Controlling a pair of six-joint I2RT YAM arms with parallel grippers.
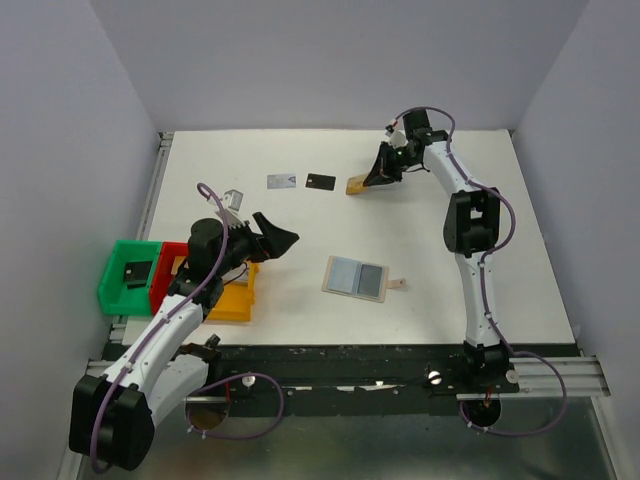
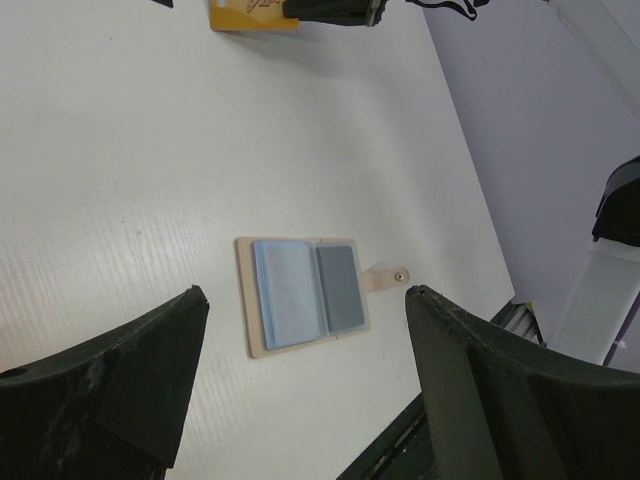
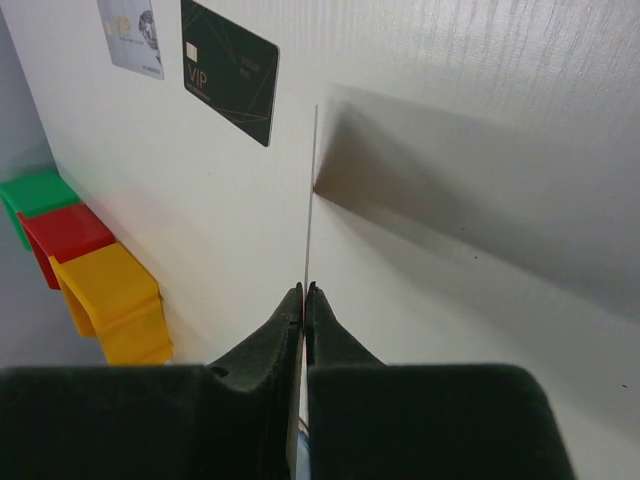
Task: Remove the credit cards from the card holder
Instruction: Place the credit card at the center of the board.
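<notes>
So the right gripper (image 3: 303, 292) is clamped on an orange card (image 1: 357, 184), held edge-on — the left gripper (image 1: 279, 232) hangs spread wide, holding nothing, with the wallet (image 2: 305, 295) lying open.

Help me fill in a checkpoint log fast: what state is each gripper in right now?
Left gripper: open, holding nothing.
Right gripper: shut on an orange-gold card, pinched edge-on between its fingers.

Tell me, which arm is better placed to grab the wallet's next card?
Likely left: the left end effector is open, facing the card holder; the right end effector is far off, pinching an orange card.
</notes>
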